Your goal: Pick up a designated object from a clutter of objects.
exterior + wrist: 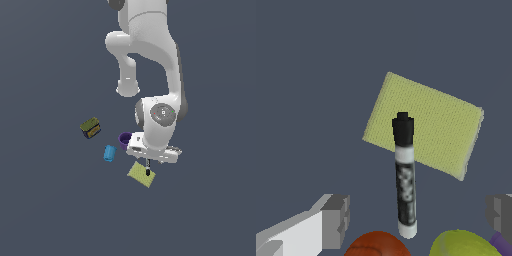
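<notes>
**Ana:** The thin black and white marker pen with one black end (405, 175) lies between the two grey fingers (336, 220) of the robot hand (418, 215). The fingers are wide apart and hold nothing. The pen's black cap sits over the flat yellow-green square pad (441, 130).

**Ben:** What could go wrong?

**Ana:** The fingers might bump the round orange-red ball (376, 245) or the green apple (463, 244) just beside the pen's end. Then the pen could roll away.

**Ben:** And farther out?

**Ana:** The purple cup (124, 140) is near. The small blue can (109, 153) and olive box (90, 128) sit well apart.
</notes>
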Controlling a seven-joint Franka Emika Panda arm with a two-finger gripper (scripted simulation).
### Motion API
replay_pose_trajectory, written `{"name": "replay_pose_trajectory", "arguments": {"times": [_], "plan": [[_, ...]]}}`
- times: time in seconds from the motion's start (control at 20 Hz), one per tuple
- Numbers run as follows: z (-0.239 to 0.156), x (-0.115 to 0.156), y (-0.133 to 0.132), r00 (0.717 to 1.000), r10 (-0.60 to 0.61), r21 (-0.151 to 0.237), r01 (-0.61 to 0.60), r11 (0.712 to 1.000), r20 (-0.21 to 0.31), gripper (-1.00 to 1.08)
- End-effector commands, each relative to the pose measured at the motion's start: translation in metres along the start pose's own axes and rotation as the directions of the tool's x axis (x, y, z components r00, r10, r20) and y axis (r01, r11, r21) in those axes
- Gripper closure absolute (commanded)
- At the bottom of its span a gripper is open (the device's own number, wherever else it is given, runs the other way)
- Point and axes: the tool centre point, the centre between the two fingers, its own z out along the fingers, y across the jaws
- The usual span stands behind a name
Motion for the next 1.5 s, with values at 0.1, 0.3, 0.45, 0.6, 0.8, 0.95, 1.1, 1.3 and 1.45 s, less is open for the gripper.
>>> {"name": "replay_pose_trajectory", "arguments": {"times": [0.1, 0.3, 0.45, 0.6, 0.8, 0.95, 1.1, 1.3, 1.45], "plan": [[0.003, 0.000, 0.000, 1.000, 0.000, 0.000, 0.000, 1.000, -0.001, -0.92], [0.016, 0.000, 0.000, 1.000, 0.001, 0.000, -0.001, 1.000, -0.001, -0.92], [0.032, 0.000, 0.000, 1.000, 0.002, 0.000, -0.002, 1.000, -0.002, -0.92], [0.044, 0.000, 0.000, 1.000, 0.002, 0.001, -0.002, 1.000, -0.002, -0.92], [0.051, 0.000, 0.000, 1.000, 0.002, 0.001, -0.002, 1.000, -0.002, -0.92], [0.051, 0.001, 0.000, 1.000, 0.002, 0.001, -0.002, 1.000, -0.002, 1.08], [0.051, 0.001, 0.000, 1.000, 0.002, 0.001, -0.002, 1.000, -0.002, 1.08], [0.051, 0.001, 0.000, 1.000, 0.002, 0.001, -0.002, 1.000, -0.002, 1.08], [0.046, 0.005, 0.005, 1.000, 0.012, 0.000, -0.012, 1.000, -0.010, 1.08]]}}
